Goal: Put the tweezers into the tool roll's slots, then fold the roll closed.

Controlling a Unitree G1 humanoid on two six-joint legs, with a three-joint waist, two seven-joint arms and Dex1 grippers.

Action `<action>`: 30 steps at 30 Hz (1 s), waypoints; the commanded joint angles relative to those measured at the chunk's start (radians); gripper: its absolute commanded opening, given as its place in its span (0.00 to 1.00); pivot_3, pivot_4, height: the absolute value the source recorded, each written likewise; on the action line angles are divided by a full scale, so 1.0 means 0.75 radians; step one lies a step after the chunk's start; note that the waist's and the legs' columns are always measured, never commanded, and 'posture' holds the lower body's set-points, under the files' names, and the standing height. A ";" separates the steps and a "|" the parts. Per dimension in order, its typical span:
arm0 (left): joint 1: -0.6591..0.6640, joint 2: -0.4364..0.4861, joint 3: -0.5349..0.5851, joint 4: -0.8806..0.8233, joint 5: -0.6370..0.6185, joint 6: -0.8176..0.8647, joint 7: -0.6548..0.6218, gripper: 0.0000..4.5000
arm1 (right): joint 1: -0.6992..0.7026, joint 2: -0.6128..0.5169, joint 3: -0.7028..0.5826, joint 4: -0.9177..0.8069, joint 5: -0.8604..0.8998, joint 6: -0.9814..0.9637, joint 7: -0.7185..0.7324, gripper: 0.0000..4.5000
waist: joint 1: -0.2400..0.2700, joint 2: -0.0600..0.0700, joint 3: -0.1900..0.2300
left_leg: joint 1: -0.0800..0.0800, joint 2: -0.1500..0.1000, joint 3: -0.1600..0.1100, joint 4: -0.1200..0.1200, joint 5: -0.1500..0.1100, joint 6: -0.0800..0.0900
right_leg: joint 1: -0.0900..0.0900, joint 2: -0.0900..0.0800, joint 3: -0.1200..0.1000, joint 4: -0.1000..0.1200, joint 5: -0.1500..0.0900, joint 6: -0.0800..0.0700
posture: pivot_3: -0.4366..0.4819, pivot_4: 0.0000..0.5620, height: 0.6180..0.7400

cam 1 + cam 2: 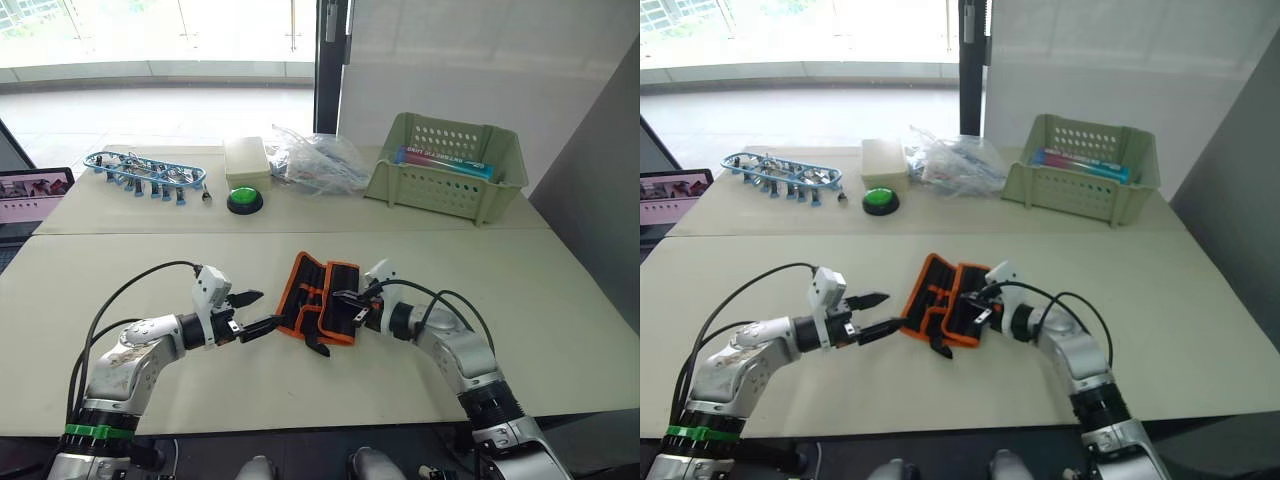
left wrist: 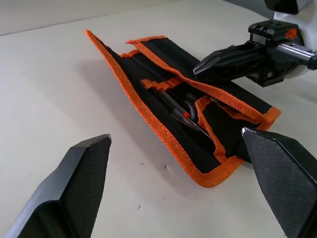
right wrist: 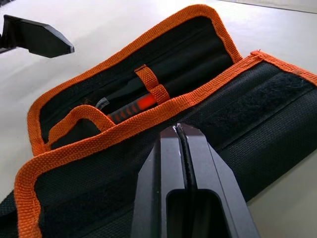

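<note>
Pinching down on the roll's right flap, the right gripper has its two fingers pressed flat together with basically no gap, tips sitting on the orange-trimmed edge of the black fabric. Left gripper is spread wide instead, holding nothing, its tips just beside the roll's left edge and apparently not touching it. The roll sits on the near table between the two grippers, half folded, right flap partly turned over the middle while the left flap stands up at a tilt. Inside the fold, slim dark tweezers lie tucked under an orange-edged pocket strip; can't count how many from here. Further back on the far table: a green button, a pale box right behind it, a crumpled clear bag, a green basket off to the right, and a blue oval clip hanger on the left.
</note>
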 commanded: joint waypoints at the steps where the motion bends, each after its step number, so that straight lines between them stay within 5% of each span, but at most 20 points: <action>1: -0.041 -0.020 -0.045 0.019 0.035 -0.019 -0.020 1.00 | -0.007 0.009 -0.008 0.041 -0.043 0.001 -0.029 0.00 | 0.001 0.000 0.000 | 0.000 0.000 0.000 0.000 0.000 0.000 | 0.000 0.000 0.000 0.000 0.000 0.000 | 0.48 0.27 0.98; 5: -0.079 -0.039 -0.051 0.062 0.038 -0.026 -0.036 0.82 | 0.009 0.016 -0.017 0.024 -0.048 0.014 -0.034 0.00 | 0.006 0.000 0.000 | 0.002 0.000 0.000 0.000 0.000 0.000 | 0.001 0.000 0.000 0.001 0.001 -0.001 | 0.48 0.27 0.98; 16: -0.142 -0.074 -0.039 0.113 0.035 -0.052 -0.057 0.01 | 0.042 0.038 -0.019 -0.014 -0.049 0.036 -0.052 0.00 | 0.009 0.000 0.000 | 0.002 0.000 0.000 0.001 0.000 0.000 | 0.003 0.000 0.000 0.001 0.001 0.000 | 0.48 0.27 0.98; 30: -0.232 -0.159 -0.053 0.063 0.009 0.008 -0.043 0.00 | 0.044 0.045 -0.042 -0.047 -0.055 0.070 -0.067 0.00 | 0.011 0.000 0.000 | 0.002 0.000 0.000 0.002 0.000 0.000 | 0.003 0.000 0.000 0.001 0.001 0.000 | 0.48 0.27 0.98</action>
